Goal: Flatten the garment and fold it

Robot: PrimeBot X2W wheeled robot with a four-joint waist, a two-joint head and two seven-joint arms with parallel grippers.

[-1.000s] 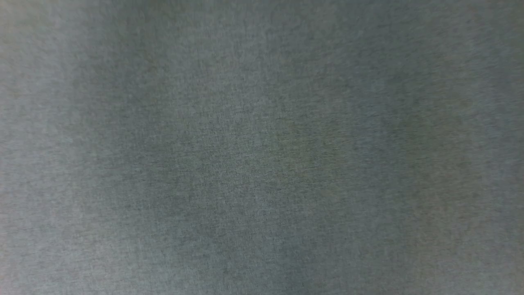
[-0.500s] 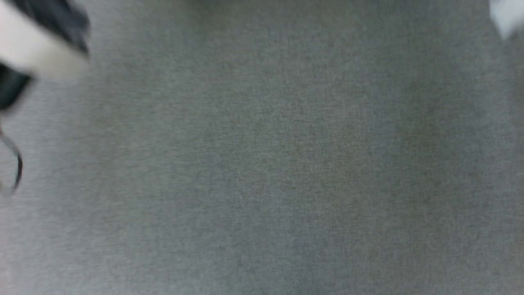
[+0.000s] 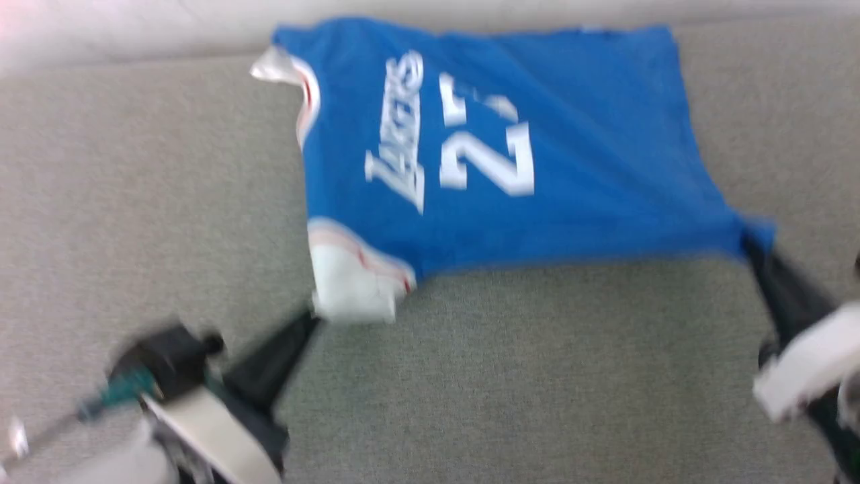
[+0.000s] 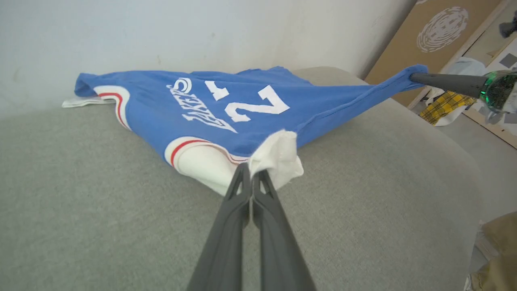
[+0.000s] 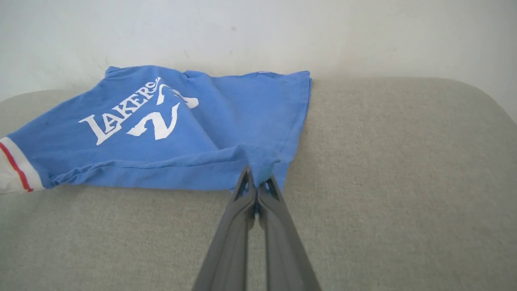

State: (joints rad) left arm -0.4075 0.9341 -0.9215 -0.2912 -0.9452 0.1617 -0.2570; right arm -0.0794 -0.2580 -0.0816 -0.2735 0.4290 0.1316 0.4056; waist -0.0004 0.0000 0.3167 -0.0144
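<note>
**A:** Where did you leave the shirt, and what did you have hold of?

**B:** The shirt point(image 3: 571, 134) lay chest-up on the grey cushion point(image 3: 537, 376), with its far edge against the wall point(image 5: 242, 32). Your left gripper point(image 4: 252, 178) was pinched tight on the near sleeve point(image 4: 202, 161). Your right gripper point(image 5: 256, 186) was clamped on the blue hem corner point(image 5: 262, 161). That corner was raised off the cushion, and the near edge ran as a taut line between your two holds.

**A:** How would you have expected it to handle?

**B:** Light, soft and limp, by my judgement. It would have sagged and dragged wherever you had no hold on it. A thin knit like that could slide out of a narrow pinch if you tugged hard. The best places to take it were the hem corners, the cuffs and the shoulder seams, where the cloth is doubled.

**A:** What couldn't you make out?

**B:** The head view was smeared, so fine creases were lost there. A fold ran through the number point(image 4: 258, 101), so only the "2" read cleanly. The far sleeve point(image 3: 275, 67) was bunched near the wall, and I couldn't tell how it lay. I also couldn't tell whether you had pinched one layer or both at the hem.
</note>
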